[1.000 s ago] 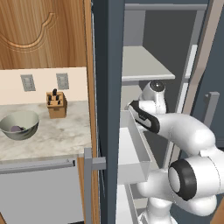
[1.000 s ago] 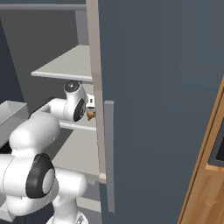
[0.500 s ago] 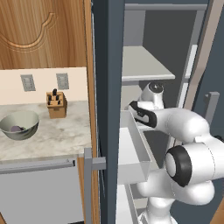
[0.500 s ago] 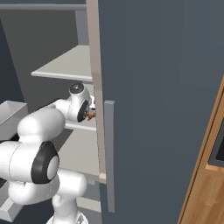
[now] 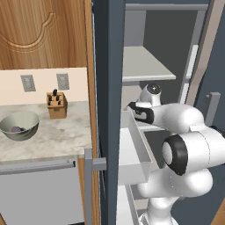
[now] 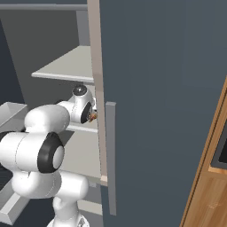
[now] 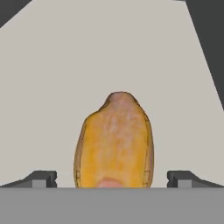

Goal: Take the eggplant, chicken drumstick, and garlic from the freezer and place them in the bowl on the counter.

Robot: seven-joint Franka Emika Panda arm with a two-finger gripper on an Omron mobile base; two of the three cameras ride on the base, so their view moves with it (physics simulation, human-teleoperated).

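Note:
The orange-brown chicken drumstick lies on a light grey freezer shelf, its tapered end pointing away from the hand. My gripper is open, with one fingertip on each side of the drumstick and a gap left on both sides. In the right base view a sliver of the drumstick shows at the hand, beside the freezer door. The grey-green bowl stands on the counter with the dark purple eggplant inside. The garlic is out of view.
A knife block stands at the back of the counter under two wall sockets. The freezer's dark side wall separates the arm from the counter. A pale drawer juts out below the hand. The door's grey bar handle is close to the arm.
The arm's elbow has swung higher and closer to the cameras while the hand stayed almost in place on the shelf. The jaws stay open.

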